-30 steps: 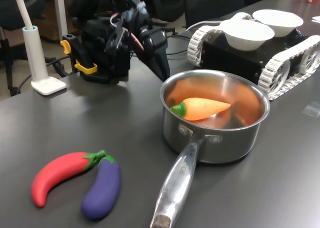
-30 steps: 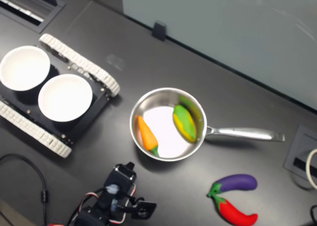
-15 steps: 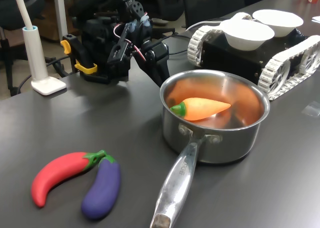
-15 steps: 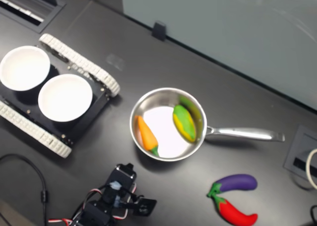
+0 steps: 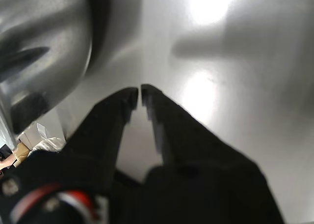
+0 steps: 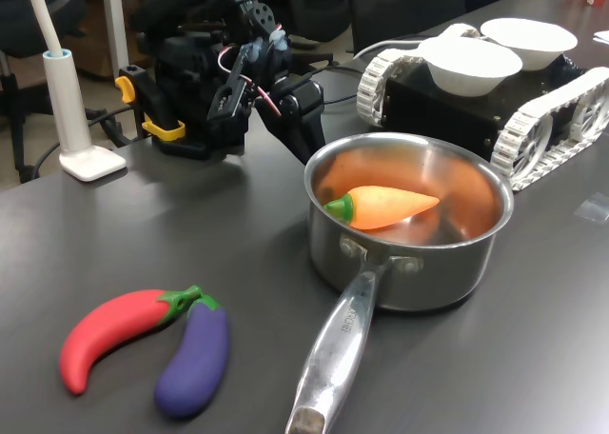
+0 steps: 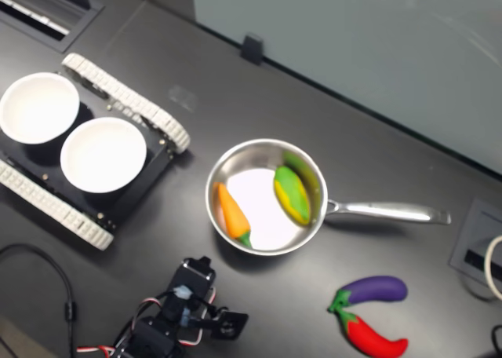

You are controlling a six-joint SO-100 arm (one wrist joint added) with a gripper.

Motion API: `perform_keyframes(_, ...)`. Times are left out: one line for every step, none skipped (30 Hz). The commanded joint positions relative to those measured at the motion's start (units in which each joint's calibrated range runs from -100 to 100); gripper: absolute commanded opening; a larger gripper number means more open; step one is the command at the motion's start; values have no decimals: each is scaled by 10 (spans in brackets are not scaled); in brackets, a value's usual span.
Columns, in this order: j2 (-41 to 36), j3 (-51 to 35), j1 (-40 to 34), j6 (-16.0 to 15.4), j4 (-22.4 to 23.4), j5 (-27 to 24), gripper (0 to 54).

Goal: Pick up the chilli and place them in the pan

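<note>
The orange chilli (image 6: 385,207) with its green cap lies inside the steel pan (image 6: 419,272), near the wall opposite the handle in the second exterior view (image 7: 233,213). A yellow-green shape (image 7: 292,195) sits against the pan's (image 7: 384,212) handle-side inner wall; I cannot tell whether it is an object or a reflection. My gripper (image 6: 304,148) hangs just outside the pan's rim, on the arm's side, pointing down at the table (image 7: 229,324). In the wrist view its black fingers nearly touch at the tips (image 5: 139,93), holding nothing, with the pan's shiny outer wall (image 5: 44,37) beside them.
A red curved chilli toy (image 6: 114,329) and a purple eggplant toy (image 6: 195,358) lie side by side left of the pan's handle (image 7: 372,341) (image 7: 376,289) in the first exterior view. A tracked vehicle (image 6: 542,110) carries two white bowls (image 7: 102,154). A white lamp base (image 6: 90,158) stands by the arm.
The arm's wrist has lowered and shifted slightly beside the pan over the last second. The chilli in the pan has not moved.
</note>
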Motion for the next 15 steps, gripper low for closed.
perform_keyframes(-7, -12, -2, -4, -29, 8, 0)
perform_keyframes(-7, -12, -6, -4, -29, 10, 0)
perform_keyframes(-7, -12, -10, -4, -29, 11, 0)
perform_keyframes(-7, -12, -12, -4, -28, 13, 0)
perform_keyframes(-7, -12, -14, -4, -28, 14, 0)
perform_keyframes(-7, -12, -14, -4, -28, 15, 0)
perform_keyframes(-7, -12, -20, -4, -28, 18, 0)
perform_keyframes(-7, -12, -26, -4, -28, 21, 0)
perform_keyframes(-6, -12, -29, -4, -28, 22, 0)
perform_keyframes(-6, -12, -30, -4, -28, 23, 0)
perform_keyframes(-6, -12, -30, -4, -28, 23, 0)
perform_keyframes(-6, -12, -30, -4, -28, 22, 0)
perform_keyframes(-6, -12, -30, -3, -28, 21, 0)
perform_keyframes(-6, -12, -27, -3, -28, 20, 0)
perform_keyframes(-6, -12, -27, -3, -28, 20, 0)
